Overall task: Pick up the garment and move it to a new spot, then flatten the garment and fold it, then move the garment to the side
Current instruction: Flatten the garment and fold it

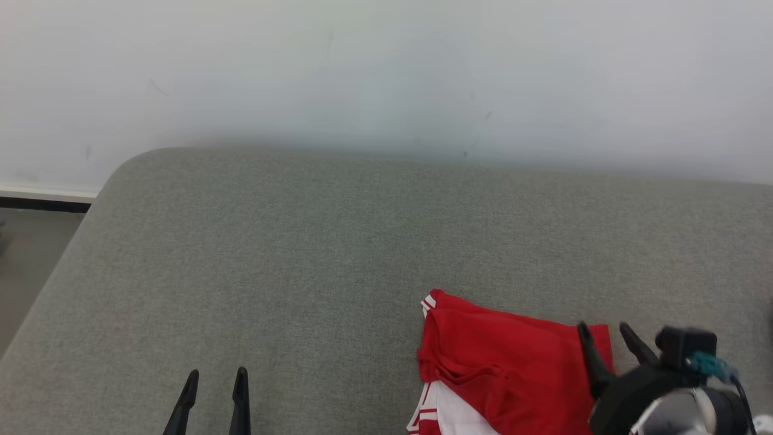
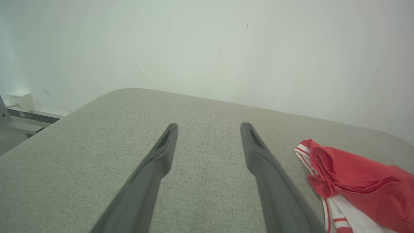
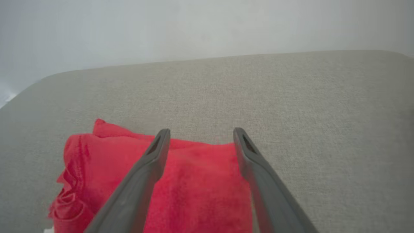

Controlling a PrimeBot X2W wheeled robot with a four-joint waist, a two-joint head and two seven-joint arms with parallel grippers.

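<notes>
Grey cushion (image 1: 302, 241) by a pale wall: the red-and-white garment (image 1: 501, 356) lies directly beneath the right tool (image 1: 604, 329) and stretches off to its left. The jaws are wide and empty. The left tool (image 1: 217, 374) is also wide and well apart, so the right arm's nearer.

Soft red cloth garment (image 1: 507, 356) on coarse-woven grey upholstery (image 1: 302, 254).

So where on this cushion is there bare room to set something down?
The grey cushion is bare across its left and middle, from the open left gripper to the wall, and in the strip behind the red garment. The near right is crowded: the garment lies under the open right gripper.
</notes>
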